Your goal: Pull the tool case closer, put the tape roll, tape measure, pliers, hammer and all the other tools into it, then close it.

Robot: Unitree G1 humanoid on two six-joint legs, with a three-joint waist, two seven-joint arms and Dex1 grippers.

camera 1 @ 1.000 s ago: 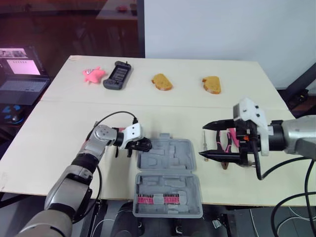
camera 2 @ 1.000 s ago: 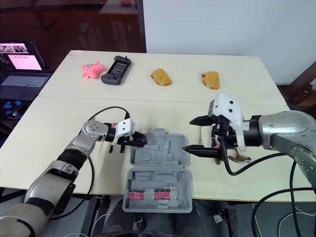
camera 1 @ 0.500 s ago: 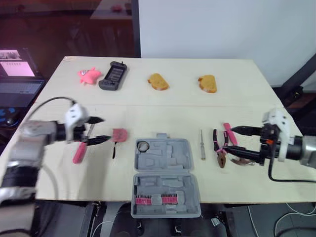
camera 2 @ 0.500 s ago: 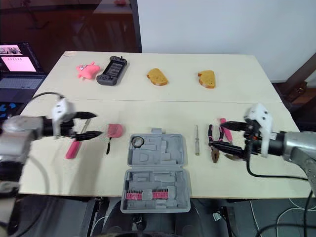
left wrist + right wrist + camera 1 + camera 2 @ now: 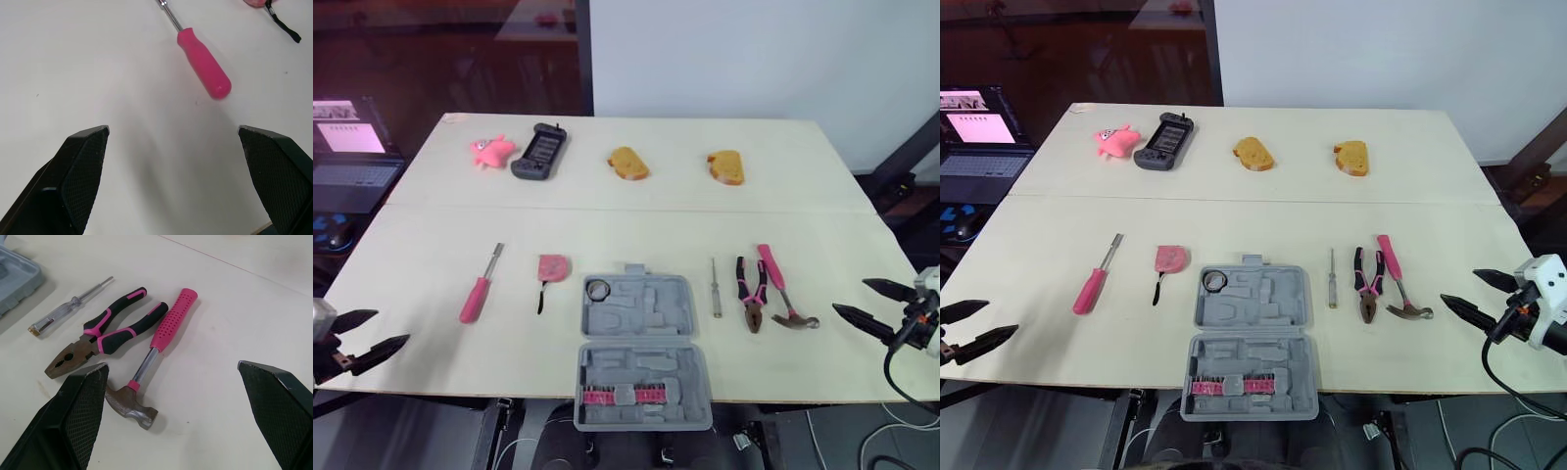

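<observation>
Tool case [image 5: 646,315] lies open at the front middle of the worktop [image 5: 431,255], one half reaching the near edge and carrying a row of pink bits [image 5: 625,395]. The tape roll [image 5: 597,290] sits in the far half, in its left rear corner. All other tools lie outside the case. To its left are the tape measure [image 5: 551,267], just beside the case, and a pink screwdriver [image 5: 477,294] further out. To its right, in order, are a slim tester screwdriver [image 5: 715,287], the pliers [image 5: 751,294] and the hammer [image 5: 778,289]. The left tool [image 5: 391,328] hangs at the front left edge, fingers apart and holding nothing. The right tool [image 5: 849,296] hangs off the right front edge, near the hammer head, likewise spread and empty. The head views take in the far row: a pink toy [image 5: 493,150], a black handheld device [image 5: 540,152] and two bread pieces [image 5: 629,163]. The right wrist view adds close detail: the hammer's perforated pink grip, pliers handles touching it, and a corner of the case. The left wrist view shows the screwdriver handle and the tape measure's black strap.
</observation>
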